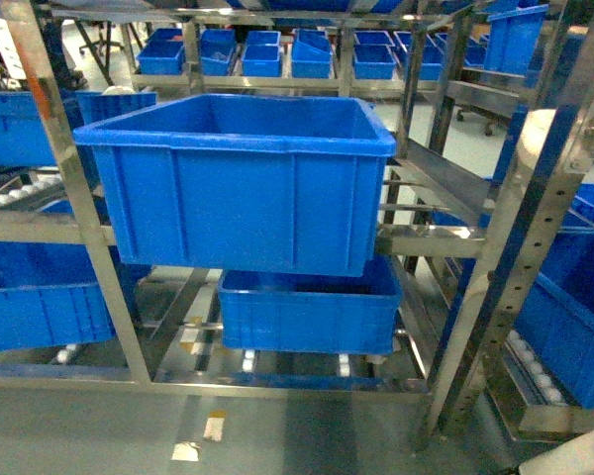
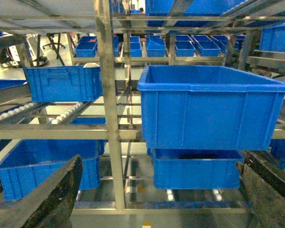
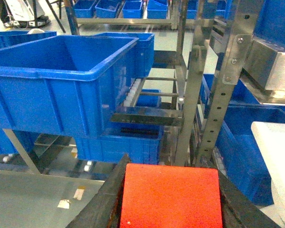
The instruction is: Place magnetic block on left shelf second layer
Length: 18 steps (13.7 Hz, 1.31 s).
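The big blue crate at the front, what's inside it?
Nothing shows inside the large blue crate: only bare blue walls. Its floor is hidden behind the front wall, so small contents cannot be ruled out.

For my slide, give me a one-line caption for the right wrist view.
Right gripper holding the red magnetic block in front of the large blue crate on the steel rack.

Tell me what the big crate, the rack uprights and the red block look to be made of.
Big crate: moulded plastic, semi-gloss blue, smooth walls and thick rim. Rack uprights: probably stainless steel, shiny, perforated. Red block, held in the right gripper: smooth matte face, likely plastic; unsure.
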Available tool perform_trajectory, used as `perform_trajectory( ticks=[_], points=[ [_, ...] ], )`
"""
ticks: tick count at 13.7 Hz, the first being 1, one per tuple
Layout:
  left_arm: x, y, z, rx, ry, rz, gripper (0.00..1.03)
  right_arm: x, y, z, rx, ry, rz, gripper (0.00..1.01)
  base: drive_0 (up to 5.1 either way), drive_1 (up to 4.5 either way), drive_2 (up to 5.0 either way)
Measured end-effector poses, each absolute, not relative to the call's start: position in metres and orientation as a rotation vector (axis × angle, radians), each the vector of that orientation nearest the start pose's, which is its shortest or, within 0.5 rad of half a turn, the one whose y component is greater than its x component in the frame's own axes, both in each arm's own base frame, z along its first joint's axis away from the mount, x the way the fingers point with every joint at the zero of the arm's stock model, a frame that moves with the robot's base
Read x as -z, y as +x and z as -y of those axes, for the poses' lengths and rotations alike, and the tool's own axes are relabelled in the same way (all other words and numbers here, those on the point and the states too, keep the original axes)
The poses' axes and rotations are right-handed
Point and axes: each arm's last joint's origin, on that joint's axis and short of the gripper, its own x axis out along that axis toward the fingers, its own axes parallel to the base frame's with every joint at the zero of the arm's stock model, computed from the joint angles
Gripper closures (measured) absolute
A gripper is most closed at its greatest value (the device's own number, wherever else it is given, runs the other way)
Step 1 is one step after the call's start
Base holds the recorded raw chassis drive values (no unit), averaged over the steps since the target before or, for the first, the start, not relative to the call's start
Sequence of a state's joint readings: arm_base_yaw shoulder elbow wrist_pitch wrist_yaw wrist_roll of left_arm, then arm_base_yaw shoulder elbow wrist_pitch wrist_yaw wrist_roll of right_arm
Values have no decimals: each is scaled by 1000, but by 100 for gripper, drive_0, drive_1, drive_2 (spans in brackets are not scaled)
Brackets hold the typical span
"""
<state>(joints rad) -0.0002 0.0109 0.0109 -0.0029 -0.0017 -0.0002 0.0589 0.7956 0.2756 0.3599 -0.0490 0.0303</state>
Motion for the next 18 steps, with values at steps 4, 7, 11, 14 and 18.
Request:
perform_trajectory(
  ticks=[4, 7, 11, 14, 18],
  points=[
    [-166, 98, 0, 0, 0, -4, 5, -206, 173, -12, -105, 29, -167, 68, -457, 404, 10],
    [-166, 98, 0, 0, 0, -3, 5, -207, 173, -12, -105, 29, -164, 68, -457, 404, 10],
    [-166, 98, 0, 0, 0, -3, 5, -207, 173, -12, -105, 29, -164, 68, -457, 404, 10],
    [-166, 98, 0, 0, 0, -4, 5, -206, 173, -12, -105, 29, -168, 68, -457, 404, 10],
    [-166, 98, 0, -1, 0, 1, 5, -207, 173, -12, -109, 30, -167, 68, -457, 404, 10]
  ],
)
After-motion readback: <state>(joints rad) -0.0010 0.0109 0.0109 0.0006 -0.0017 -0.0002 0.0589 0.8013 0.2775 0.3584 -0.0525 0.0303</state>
